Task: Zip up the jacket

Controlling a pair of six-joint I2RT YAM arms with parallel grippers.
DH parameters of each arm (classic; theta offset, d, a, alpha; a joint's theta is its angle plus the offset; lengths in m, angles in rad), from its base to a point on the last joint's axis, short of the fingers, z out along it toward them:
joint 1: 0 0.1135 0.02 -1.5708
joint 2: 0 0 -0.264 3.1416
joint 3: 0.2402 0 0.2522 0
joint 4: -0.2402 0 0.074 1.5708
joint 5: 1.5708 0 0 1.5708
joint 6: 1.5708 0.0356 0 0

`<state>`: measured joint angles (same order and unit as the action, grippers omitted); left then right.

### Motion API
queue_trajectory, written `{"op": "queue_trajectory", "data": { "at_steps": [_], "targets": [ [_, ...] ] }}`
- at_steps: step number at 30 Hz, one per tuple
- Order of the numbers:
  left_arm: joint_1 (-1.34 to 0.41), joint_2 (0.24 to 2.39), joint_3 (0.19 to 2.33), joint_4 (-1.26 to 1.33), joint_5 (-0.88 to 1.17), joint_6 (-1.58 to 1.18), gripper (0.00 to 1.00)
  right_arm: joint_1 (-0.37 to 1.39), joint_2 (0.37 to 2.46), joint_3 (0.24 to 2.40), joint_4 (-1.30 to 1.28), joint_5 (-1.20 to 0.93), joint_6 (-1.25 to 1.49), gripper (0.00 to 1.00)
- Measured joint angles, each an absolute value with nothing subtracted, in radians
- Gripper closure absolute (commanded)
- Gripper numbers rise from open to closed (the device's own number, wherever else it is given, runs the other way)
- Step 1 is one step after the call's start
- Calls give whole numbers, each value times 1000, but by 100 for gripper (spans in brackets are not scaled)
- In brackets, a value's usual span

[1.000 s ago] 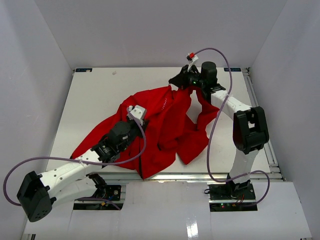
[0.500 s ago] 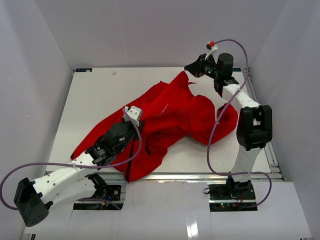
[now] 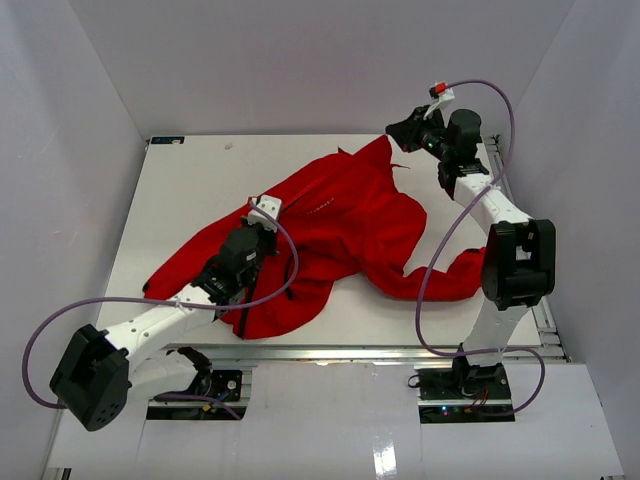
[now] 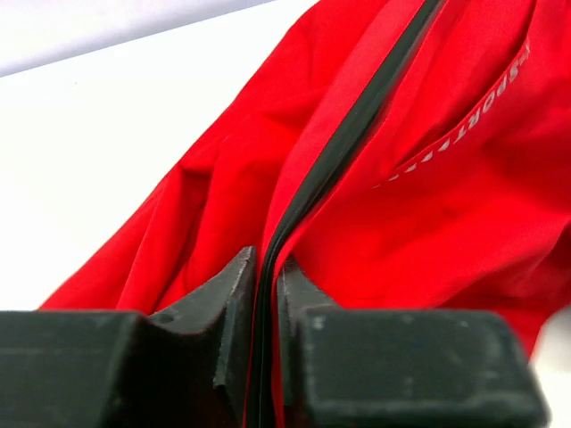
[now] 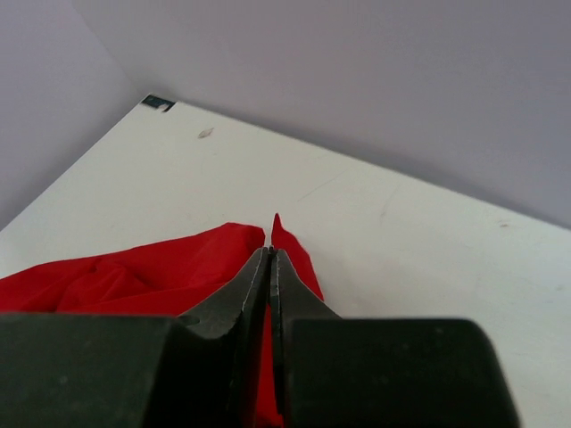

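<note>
The red jacket point(image 3: 350, 225) lies spread across the white table point(image 3: 180, 190), stretched from lower left to upper right. My left gripper point(image 3: 268, 238) sits over its left front. In the left wrist view the left gripper point(image 4: 266, 260) has its jaws close together with the dark zipper point(image 4: 357, 134) and red fabric point(image 4: 464, 205) running between them. My right gripper point(image 3: 392, 132) holds the jacket's top corner at the back right, raised well above the table. In the right wrist view the right gripper point(image 5: 270, 252) is shut on a thin edge of the red cloth point(image 5: 134, 276).
One sleeve point(image 3: 450, 280) trails right, close to the right arm's upright link point(image 3: 515, 265). A metal rail point(image 3: 512, 195) runs along the table's right edge. Grey walls enclose the back and both sides. Purple cables loop from both arms.
The right gripper moved right and back with the jacket's top corner, pulling the bunched cloth out flatter and longer. The left arm shifted a little back and to the left and its jaws eased slightly.
</note>
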<state>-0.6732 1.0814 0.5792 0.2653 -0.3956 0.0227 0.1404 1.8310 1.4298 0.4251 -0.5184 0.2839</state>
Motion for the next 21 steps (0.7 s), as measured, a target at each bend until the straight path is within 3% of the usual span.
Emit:
{"op": "queue_trajectory", "data": {
  "at_steps": [9,21],
  "targets": [
    [-652,1266,599,365,-231,50,67,47,1906,1516,485,-439,227,92],
    [-728,1379,514,466,-88,-27,68,44,2171,1689,514,-446,245,91]
  ]
}}
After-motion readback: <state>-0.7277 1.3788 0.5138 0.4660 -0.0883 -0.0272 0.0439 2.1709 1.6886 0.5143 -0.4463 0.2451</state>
